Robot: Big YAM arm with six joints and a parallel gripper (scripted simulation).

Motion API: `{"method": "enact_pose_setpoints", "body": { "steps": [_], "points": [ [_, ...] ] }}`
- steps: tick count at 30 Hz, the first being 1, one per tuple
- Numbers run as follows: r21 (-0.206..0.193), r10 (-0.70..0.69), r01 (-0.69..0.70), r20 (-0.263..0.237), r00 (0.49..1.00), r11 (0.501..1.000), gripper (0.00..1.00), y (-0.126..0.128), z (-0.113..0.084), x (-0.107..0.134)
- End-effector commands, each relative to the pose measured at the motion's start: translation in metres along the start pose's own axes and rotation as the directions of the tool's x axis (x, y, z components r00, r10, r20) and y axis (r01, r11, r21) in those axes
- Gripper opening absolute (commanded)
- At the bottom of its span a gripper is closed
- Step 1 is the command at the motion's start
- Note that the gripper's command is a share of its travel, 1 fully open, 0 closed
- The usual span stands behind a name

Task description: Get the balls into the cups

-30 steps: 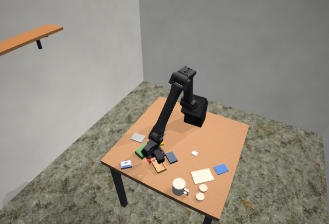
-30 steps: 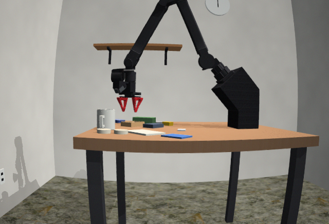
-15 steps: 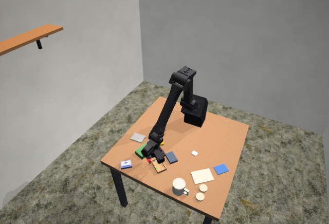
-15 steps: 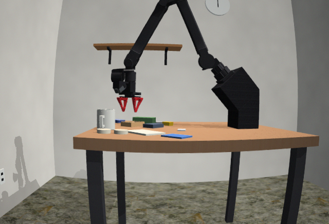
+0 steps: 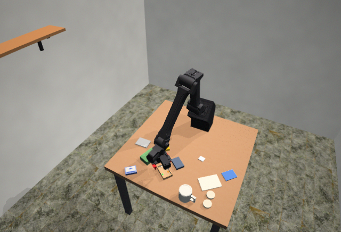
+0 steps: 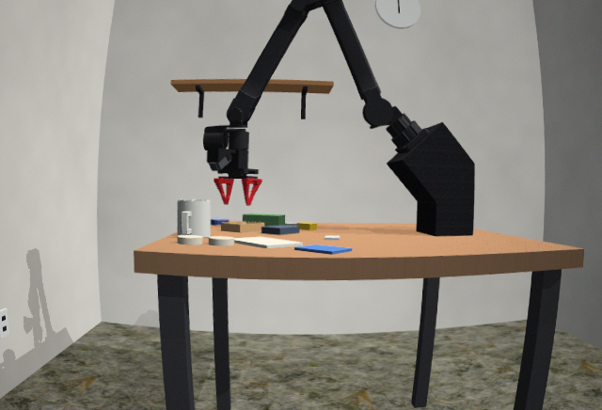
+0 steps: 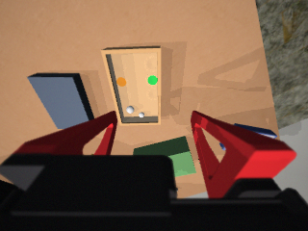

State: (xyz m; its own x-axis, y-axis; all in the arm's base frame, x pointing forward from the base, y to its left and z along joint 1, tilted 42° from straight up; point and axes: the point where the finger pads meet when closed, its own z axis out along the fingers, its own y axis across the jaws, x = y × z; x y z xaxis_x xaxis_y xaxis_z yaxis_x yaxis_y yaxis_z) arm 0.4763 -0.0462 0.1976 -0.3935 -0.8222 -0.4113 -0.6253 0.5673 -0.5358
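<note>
Wooden puzzle [image 7: 135,86] lying flat on table [image 7: 58,34], upper centre of wrist frame. Large ball [image 7: 130,110] and small ball [image 7: 141,115] resting against lower wall, short of orange cup [image 7: 121,82] and green cup [image 7: 152,80]. Gripper [image 7: 153,130] hovering above, spread wide, gripping nothing, presumably readying to straddle the board's edges.
</note>
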Motion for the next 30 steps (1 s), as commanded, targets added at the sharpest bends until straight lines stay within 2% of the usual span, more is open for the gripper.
{"method": "enact_pose_setpoints", "body": {
  "steps": [1, 2, 9, 20, 25, 30],
  "points": [
    [0.025, -0.048, 0.048, 0.017, 0.999, 0.999, 0.84, 0.000, -0.013, -0.008],
    [0.035, -0.056, 0.056, 0.023, 0.998, 0.998, 0.84, 0.000, -0.013, -0.010],
    [0.033, -0.034, 0.033, 0.024, 0.999, 0.999, 0.84, 0.017, -0.012, -0.012],
    [0.038, -0.036, 0.035, 0.025, 0.999, 0.999, 0.84, 0.015, -0.013, -0.012],
    [0.005, -0.033, 0.033, 0.010, 0.999, 0.999, 0.84, 0.023, 0.004, -0.008],
    [0.006, -0.033, 0.033, 0.011, 0.999, 0.999, 0.84, 0.022, 0.007, -0.008]
  ]
}}
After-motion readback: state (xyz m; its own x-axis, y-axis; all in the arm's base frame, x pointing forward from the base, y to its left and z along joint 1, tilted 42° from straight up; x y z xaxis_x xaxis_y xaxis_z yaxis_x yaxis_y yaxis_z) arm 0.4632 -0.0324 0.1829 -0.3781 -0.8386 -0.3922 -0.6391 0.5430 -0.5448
